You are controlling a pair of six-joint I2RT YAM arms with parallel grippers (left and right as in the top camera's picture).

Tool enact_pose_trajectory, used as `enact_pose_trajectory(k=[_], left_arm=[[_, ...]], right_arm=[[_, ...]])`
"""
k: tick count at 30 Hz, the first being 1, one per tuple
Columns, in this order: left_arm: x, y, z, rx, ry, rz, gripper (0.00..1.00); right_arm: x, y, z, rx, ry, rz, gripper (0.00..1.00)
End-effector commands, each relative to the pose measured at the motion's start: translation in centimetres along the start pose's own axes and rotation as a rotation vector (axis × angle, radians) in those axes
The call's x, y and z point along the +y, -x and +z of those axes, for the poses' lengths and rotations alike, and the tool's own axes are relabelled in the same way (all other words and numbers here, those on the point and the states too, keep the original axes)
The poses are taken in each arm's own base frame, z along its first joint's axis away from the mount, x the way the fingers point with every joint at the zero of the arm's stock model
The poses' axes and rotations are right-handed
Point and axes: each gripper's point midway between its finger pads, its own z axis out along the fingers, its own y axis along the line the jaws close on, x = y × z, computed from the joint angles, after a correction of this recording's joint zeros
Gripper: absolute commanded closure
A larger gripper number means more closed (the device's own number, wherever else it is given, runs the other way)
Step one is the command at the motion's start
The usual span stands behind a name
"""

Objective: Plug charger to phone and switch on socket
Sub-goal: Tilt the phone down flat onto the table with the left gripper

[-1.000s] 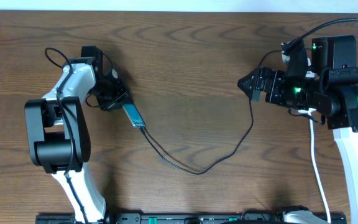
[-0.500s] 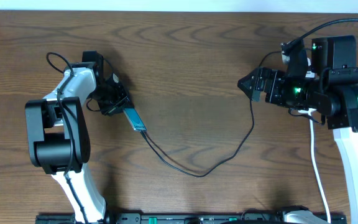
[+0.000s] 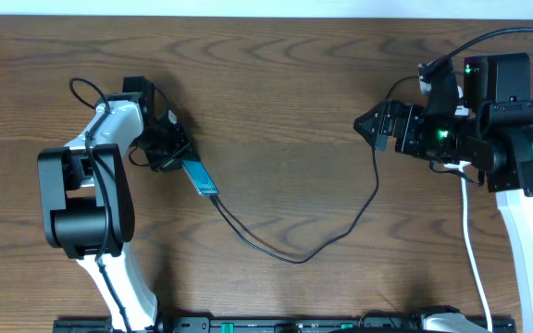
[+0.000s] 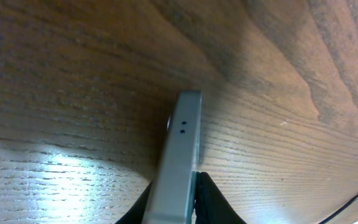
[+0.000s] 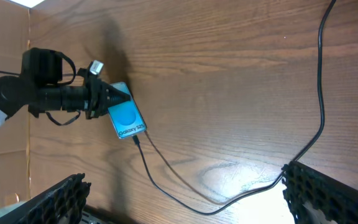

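The phone [image 3: 201, 176] has a turquoise screen and is tilted on the table; it also shows in the right wrist view [image 5: 127, 118]. My left gripper [image 3: 183, 161] is opening around its upper end. In the left wrist view the phone [image 4: 184, 137] stands edge-on between the fingers [image 4: 178, 202]. The charger [image 3: 294, 259] is a thin black cable, and its plug tip [image 5: 136, 139] meets the phone's lower end. My right gripper [image 3: 365, 125] hovers at the right, open and empty, with its jaws wide apart [image 5: 185, 199]. The socket is hidden.
A white cord [image 3: 473, 245] runs down the right side beside the right arm. The charger cable loops across the wooden table [image 3: 276, 83] up toward the right arm. A black rail [image 3: 294, 326] lines the front edge.
My left gripper has turned slightly with the phone, whose lower end has shifted a little toward the front. The right arm has not moved.
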Motion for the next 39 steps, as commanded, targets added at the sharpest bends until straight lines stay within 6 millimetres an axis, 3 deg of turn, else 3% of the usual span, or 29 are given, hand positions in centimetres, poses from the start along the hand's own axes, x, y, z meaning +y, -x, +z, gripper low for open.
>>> enact_pose_trajectory(k=[1, 15, 18, 37, 39], left_arm=[[0.8, -0.5, 0.3, 0.014, 0.026, 0.006, 0.84], [0.9, -0.9, 0.3, 0.027, 0.031, 0.000, 0.83], [1.0, -1.1, 0.3, 0.035, 0.035, -0.005, 0.78], [1.3, -1.9, 0.2, 0.066, 0.047, -0.021, 0.77], [1.3, -1.9, 0.2, 0.066, 0.048, -0.021, 0.70]], right_arm=[[0.5, -0.1, -0.4, -0.008, 0.009, -0.027, 0.01], [0.4, -0.3, -0.4, 0.000, 0.005, -0.023, 0.01], [0.4, -0.4, -0.4, 0.002, 0.005, -0.022, 0.01], [0.4, -0.4, -0.4, 0.002, 0.005, -0.022, 0.01], [0.4, -0.4, -0.4, 0.002, 0.004, -0.022, 0.01]])
